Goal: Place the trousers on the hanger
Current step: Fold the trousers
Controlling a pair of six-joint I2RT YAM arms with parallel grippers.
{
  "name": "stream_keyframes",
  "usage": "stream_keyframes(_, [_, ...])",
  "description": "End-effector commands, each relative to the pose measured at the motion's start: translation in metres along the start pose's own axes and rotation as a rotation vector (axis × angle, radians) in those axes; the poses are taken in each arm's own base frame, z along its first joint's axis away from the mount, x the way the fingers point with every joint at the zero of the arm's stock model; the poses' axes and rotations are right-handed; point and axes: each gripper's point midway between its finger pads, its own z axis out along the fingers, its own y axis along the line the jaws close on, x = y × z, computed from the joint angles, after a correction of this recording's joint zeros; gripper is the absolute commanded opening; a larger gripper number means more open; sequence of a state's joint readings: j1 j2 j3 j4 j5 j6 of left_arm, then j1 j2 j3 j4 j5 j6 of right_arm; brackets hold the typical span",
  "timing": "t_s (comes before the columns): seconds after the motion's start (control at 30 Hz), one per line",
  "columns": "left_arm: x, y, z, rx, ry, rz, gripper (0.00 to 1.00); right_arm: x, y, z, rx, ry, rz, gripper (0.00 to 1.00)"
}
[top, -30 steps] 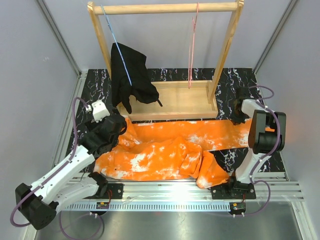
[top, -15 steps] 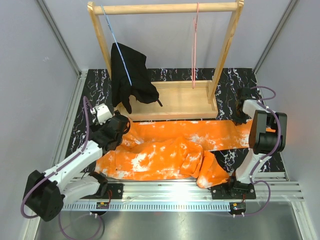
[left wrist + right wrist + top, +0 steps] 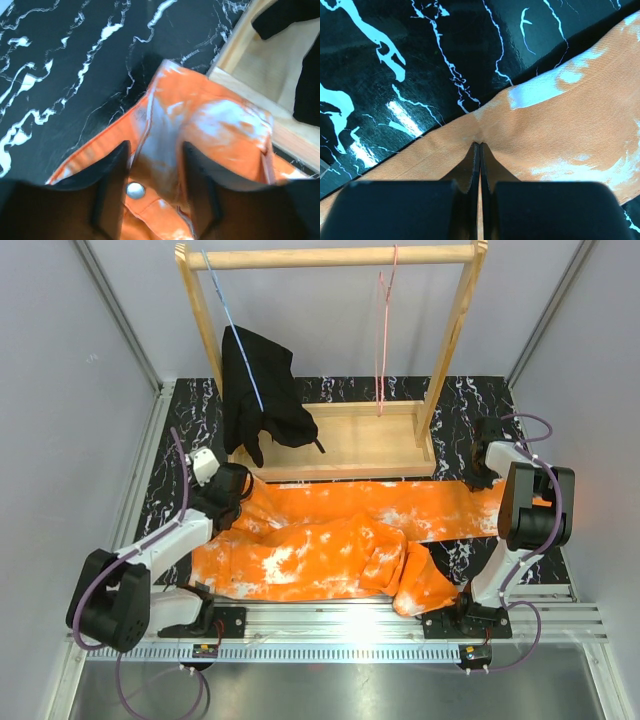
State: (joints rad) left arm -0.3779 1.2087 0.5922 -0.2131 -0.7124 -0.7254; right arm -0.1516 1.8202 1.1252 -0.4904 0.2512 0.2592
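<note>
The orange trousers with white blotches lie spread across the black marbled table, one leg stretched to the right. My left gripper is at their back-left corner. In the left wrist view its jaws are closing on a raised fold of the waistband beside a metal snap. At the far right my right gripper is shut on the leg end, its tips puckering the cloth. The pink hanger hangs empty from the rack's top bar.
A wooden rack with a tray base stands behind the trousers. A black garment hangs on a light-blue hanger at its left. Grey walls close both sides, and an aluminium rail runs along the near edge.
My left arm reached down and right to the waistband corner, and its jaws are closing from wide open onto the cloth. The pink hanger sways slightly. The right arm has not moved.
</note>
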Motion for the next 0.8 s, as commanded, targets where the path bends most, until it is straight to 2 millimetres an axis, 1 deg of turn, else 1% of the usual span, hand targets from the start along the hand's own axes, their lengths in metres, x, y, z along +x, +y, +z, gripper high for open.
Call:
stream_keyframes(0.0, [-0.015, -0.025, 0.005, 0.079, -0.033, -0.017, 0.31, 0.019, -0.010, -0.003, 0.029, 0.054, -0.005, 0.00])
stream_keyframes(0.03, [-0.016, -0.022, 0.006, 0.059, -0.040, -0.015, 0.10, 0.018, -0.010, -0.003, 0.029, 0.053, -0.005, 0.00])
stream_keyframes(0.07, [-0.019, -0.020, 0.007, 0.046, -0.044, -0.014, 0.03, 0.019, -0.010, -0.003, 0.029, 0.053, -0.005, 0.00])
stream_keyframes(0.1, [-0.016, -0.016, 0.010, 0.026, -0.037, -0.005, 0.00, 0.018, -0.010, -0.005, 0.028, 0.050, -0.002, 0.00])
stream_keyframes(0.17, [-0.021, -0.005, 0.014, -0.019, -0.047, -0.013, 0.00, 0.018, -0.011, -0.005, 0.030, 0.048, -0.001, 0.00])
stream_keyframes(0.23, [-0.021, 0.006, 0.018, -0.045, -0.018, -0.053, 0.00, 0.017, -0.011, -0.006, 0.030, 0.043, -0.001, 0.00])
stream_keyframes(0.27, [-0.024, 0.019, 0.023, -0.083, -0.010, -0.097, 0.00, 0.018, -0.011, -0.006, 0.033, 0.046, 0.000, 0.00])
stream_keyframes(0.33, [-0.033, 0.033, 0.026, -0.116, -0.014, -0.158, 0.00, 0.018, -0.010, -0.006, 0.029, 0.046, -0.001, 0.00])
stream_keyframes(0.4, [-0.044, 0.039, 0.025, -0.127, -0.028, -0.182, 0.00, 0.019, -0.009, -0.006, 0.022, 0.050, -0.002, 0.00])
stream_keyframes(0.43, [-0.049, 0.045, 0.026, -0.144, -0.032, -0.190, 0.00, 0.019, -0.009, -0.005, 0.019, 0.051, -0.002, 0.00])
stream_keyframes(0.47, [-0.054, 0.046, 0.026, -0.142, -0.035, -0.183, 0.00, 0.018, -0.008, -0.006, 0.015, 0.049, 0.001, 0.00])
stream_keyframes(0.53, [-0.058, 0.048, 0.028, -0.143, -0.028, -0.182, 0.00, 0.017, -0.008, -0.006, 0.014, 0.047, 0.000, 0.00])
stream_keyframes(0.6, [-0.056, 0.047, 0.031, -0.147, -0.016, -0.178, 0.00, 0.018, -0.008, -0.005, 0.015, 0.048, 0.001, 0.00])
stream_keyframes(0.63, [-0.052, 0.047, 0.032, -0.148, -0.003, -0.173, 0.02, 0.017, -0.007, -0.006, 0.013, 0.049, -0.002, 0.00])
stream_keyframes(0.67, [-0.051, 0.046, 0.034, -0.148, 0.002, -0.168, 0.07, 0.018, -0.008, -0.006, 0.014, 0.051, -0.003, 0.00])
stream_keyframes(0.7, [-0.047, 0.047, 0.036, -0.156, 0.018, -0.159, 0.32, 0.017, -0.007, -0.006, 0.011, 0.048, -0.001, 0.00])
stream_keyframes(0.73, [-0.046, 0.047, 0.037, -0.161, 0.025, -0.149, 0.52, 0.018, -0.007, -0.006, 0.012, 0.049, 0.000, 0.00])
stream_keyframes(0.77, [-0.046, 0.047, 0.037, -0.166, 0.029, -0.145, 0.76, 0.017, -0.007, -0.007, 0.008, 0.043, 0.003, 0.00])
